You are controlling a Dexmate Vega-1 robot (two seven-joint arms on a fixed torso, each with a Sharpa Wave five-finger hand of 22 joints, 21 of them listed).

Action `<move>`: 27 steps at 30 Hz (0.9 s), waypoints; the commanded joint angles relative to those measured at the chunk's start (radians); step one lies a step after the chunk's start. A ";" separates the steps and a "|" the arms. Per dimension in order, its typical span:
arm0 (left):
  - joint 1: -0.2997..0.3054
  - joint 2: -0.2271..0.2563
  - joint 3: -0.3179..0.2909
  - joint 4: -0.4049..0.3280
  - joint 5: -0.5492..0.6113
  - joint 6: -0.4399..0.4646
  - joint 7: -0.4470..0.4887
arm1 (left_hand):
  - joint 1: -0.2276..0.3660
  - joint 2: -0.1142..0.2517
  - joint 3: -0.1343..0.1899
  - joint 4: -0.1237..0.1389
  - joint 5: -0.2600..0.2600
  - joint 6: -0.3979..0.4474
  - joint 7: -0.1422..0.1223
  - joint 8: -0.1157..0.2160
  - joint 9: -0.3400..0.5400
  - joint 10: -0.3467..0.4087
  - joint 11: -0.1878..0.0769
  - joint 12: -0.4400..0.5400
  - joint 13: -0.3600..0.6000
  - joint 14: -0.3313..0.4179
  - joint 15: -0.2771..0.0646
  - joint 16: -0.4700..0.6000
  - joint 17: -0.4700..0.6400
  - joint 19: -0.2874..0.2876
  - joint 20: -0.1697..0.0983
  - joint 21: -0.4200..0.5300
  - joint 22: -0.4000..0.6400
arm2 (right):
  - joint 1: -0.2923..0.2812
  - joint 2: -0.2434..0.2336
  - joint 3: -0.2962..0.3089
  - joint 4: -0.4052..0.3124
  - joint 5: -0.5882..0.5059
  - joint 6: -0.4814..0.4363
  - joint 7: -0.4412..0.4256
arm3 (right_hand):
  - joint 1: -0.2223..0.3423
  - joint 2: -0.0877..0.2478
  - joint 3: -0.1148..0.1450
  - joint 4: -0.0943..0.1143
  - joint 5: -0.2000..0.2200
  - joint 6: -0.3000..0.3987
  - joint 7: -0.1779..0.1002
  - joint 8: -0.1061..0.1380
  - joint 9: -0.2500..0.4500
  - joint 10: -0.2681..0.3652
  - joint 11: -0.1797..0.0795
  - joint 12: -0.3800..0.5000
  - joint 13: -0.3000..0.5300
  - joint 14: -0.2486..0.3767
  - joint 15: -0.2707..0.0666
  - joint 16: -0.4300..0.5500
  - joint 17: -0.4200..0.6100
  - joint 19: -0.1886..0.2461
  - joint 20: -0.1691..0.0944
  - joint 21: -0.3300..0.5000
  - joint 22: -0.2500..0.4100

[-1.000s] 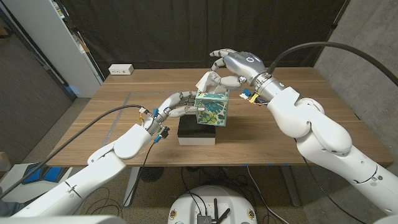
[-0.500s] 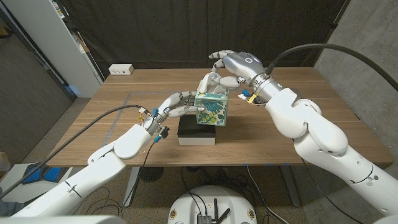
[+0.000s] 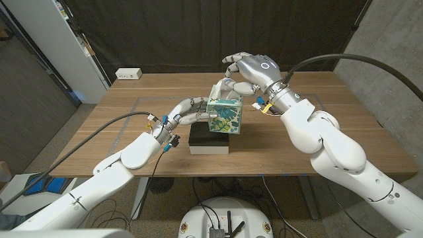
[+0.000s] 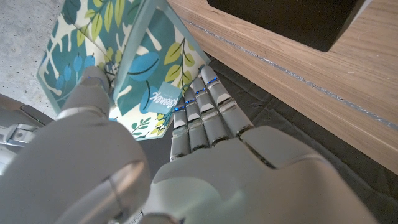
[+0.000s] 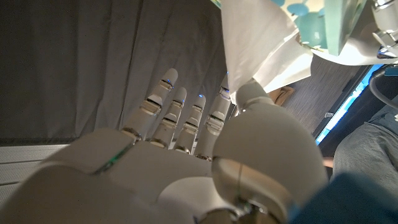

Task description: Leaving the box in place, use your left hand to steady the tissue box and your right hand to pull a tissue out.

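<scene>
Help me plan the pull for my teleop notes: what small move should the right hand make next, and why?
Probably lift the right hand gently up and away. Its thumb and finger already pinch the tissue standing out of the tissue box, and the left hand grips the box's side.

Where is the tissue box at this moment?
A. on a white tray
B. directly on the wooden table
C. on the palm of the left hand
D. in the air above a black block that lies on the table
D: in the head view the tissue box is in the air above a black block on the table, while the left hand holds its side.
</scene>
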 commanded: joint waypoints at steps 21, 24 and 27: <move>0.015 0.008 -0.007 -0.024 0.001 0.016 0.002 | 0.047 0.068 0.029 0.015 0.002 0.027 0.012 0.002 0.016 0.006 0.002 -0.001 0.005 0.003 -0.019 -0.003 0.002 0.001 0.006 -0.002 0.004 | -0.088 0.080 0.002 0.026 -0.196 -0.011 -0.216 | -0.025 0.049 -0.046 -0.006 -0.002 -0.046 0.015 0.066 0.115 0.196 -0.072 0.099 0.100 0.115 -0.114 0.108 0.086 0.068 -0.018 0.036 0.011; 0.015 0.006 -0.006 -0.021 -0.003 0.014 0.001 | 0.047 0.068 0.029 0.015 0.002 0.027 0.013 0.002 0.016 0.006 0.002 -0.001 0.005 0.004 -0.020 -0.003 0.002 0.002 0.006 -0.002 0.004 | -0.091 0.086 0.005 0.028 -0.201 -0.013 -0.235 | -0.026 0.049 -0.045 -0.007 -0.002 -0.048 0.015 0.069 0.120 0.194 -0.071 0.100 0.106 0.118 -0.114 0.108 0.085 0.069 -0.018 0.037 0.012; 0.017 0.006 -0.006 -0.021 -0.001 0.015 0.005 | 0.046 0.068 0.029 0.015 0.002 0.028 0.013 0.002 0.016 0.006 0.001 -0.001 0.006 0.005 -0.021 -0.002 0.002 0.002 0.006 -0.001 0.004 | -0.092 0.088 0.011 0.029 -0.206 -0.012 -0.251 | -0.027 0.051 -0.042 -0.010 -0.002 -0.052 0.014 0.079 0.133 0.256 -0.077 0.129 0.127 0.140 -0.116 0.115 0.087 0.076 -0.018 0.041 0.012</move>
